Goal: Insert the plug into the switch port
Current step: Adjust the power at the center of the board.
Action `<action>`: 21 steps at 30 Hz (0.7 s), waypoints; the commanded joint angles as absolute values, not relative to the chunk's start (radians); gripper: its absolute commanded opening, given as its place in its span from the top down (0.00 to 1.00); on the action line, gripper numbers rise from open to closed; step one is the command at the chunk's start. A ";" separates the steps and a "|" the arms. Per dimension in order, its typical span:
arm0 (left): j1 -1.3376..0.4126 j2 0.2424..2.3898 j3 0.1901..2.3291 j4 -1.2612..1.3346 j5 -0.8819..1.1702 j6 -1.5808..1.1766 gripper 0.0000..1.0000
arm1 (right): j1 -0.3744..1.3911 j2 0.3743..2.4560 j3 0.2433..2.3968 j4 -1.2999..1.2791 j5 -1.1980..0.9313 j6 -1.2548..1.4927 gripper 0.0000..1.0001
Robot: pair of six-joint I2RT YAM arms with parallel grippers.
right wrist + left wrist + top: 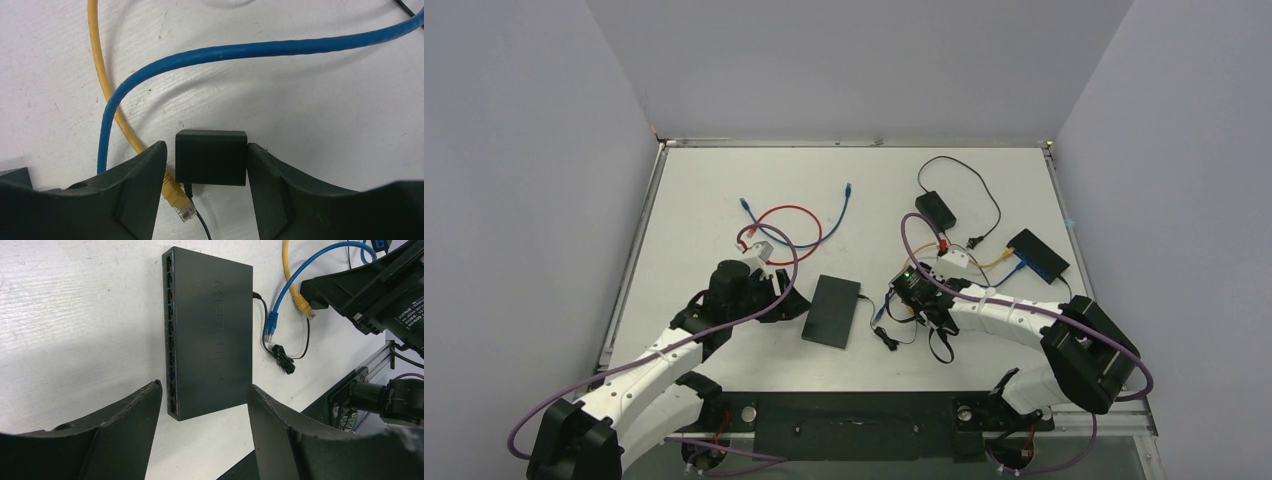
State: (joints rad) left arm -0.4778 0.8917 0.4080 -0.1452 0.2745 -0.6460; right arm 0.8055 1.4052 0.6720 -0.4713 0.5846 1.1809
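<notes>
The black switch [834, 310] lies flat between the arms. In the left wrist view the switch [210, 330] shows its row of ports along its left side. My left gripper [204, 386] is open and empty, with the switch's near end just ahead between its fingertips. A blue plug [271, 322] and a yellow plug [303, 305] lie right of the switch. My right gripper [206, 146] straddles a small black block [211, 157] with a thin black wire. The right finger touches the block and the left finger stands a little off it. The yellow plug [181, 202] lies by the left finger.
A blue cable [250, 50] and a yellow cable [100, 75] cross the table ahead of my right gripper. A second black switch [1037, 253], a power adapter [934, 207] and red and blue loose cables [789, 225] lie farther back. A bundled black wire [282, 356] lies right of the switch.
</notes>
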 commanded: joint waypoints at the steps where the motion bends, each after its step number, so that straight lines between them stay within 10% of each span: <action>1: -0.480 0.876 0.407 -0.104 0.291 -0.632 0.39 | 0.802 1.412 0.677 -0.448 0.602 1.200 0.45; 21: -0.480 0.885 0.409 -0.105 0.291 -0.629 0.39 | 0.802 1.372 0.693 -0.478 0.622 1.147 0.83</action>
State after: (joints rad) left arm -0.4778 0.8913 0.4034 -0.1452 0.2745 -0.6456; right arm 0.8055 1.4174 0.6724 -0.4435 0.5953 1.1671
